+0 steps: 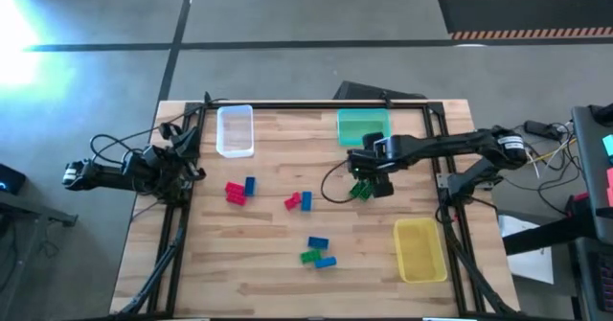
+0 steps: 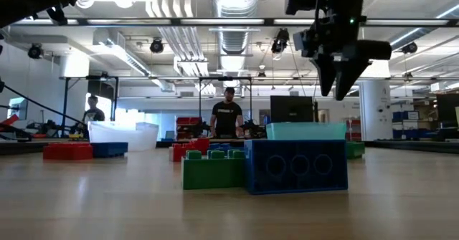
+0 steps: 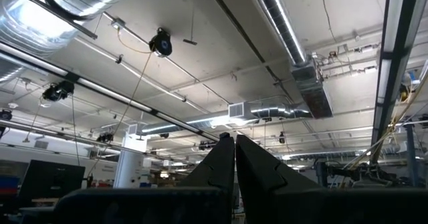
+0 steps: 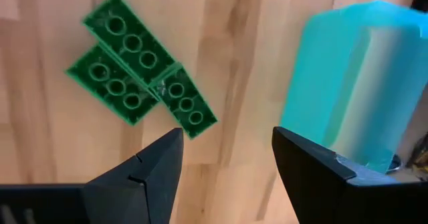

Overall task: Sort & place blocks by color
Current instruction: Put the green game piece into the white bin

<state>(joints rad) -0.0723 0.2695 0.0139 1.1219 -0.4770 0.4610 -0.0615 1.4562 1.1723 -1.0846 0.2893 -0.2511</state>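
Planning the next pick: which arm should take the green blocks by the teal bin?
Right. The right gripper hangs open over the green blocks beside the teal bin; the left gripper sits shut at the table's left edge.

From above, the right hand [image 1: 369,185] covers part of the green blocks [image 1: 360,191], so their number there cannot be told. In the right wrist view the teal bin [image 4: 354,83] runs off the picture's edge. In the low view the near blue block [image 2: 296,165] hides most of what lies behind it.
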